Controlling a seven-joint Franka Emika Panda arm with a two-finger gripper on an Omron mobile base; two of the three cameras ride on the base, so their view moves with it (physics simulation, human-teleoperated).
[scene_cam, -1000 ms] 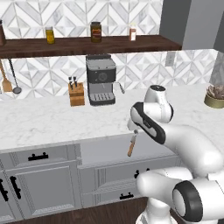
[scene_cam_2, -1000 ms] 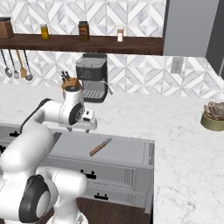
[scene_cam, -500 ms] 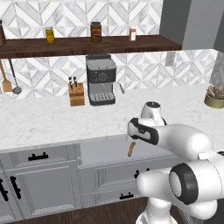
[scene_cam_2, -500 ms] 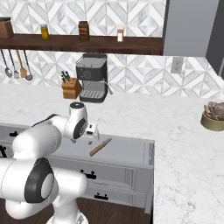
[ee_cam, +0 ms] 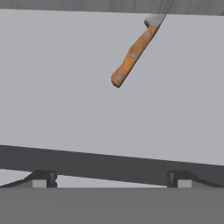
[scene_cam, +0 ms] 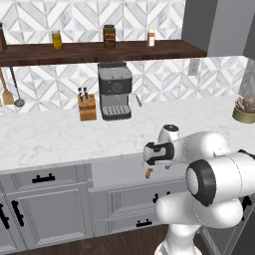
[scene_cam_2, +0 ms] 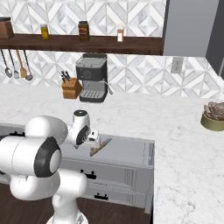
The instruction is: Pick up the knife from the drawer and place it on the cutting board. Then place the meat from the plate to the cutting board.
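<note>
Ahead of the pincer (ee_cam: pixel 109 177), wide and empty, the knife (ee_cam: pixel 132 54) lies slantwise in the drawer (ee_cam: pixel 52 87); turn across its handle, then descend.

No readable text, label, brand or number anywhere. Jars on the shelf (scene_cam: pixel 99 50) too small to read, their labels only blurred patches. Coffee machine (scene_cam: pixel 115 97) with a round dial but no legible marks. Nothing written on the drawer (scene_cam_2: pixel 127 153) or on the knife (ee_cam: pixel 133 52).
</note>
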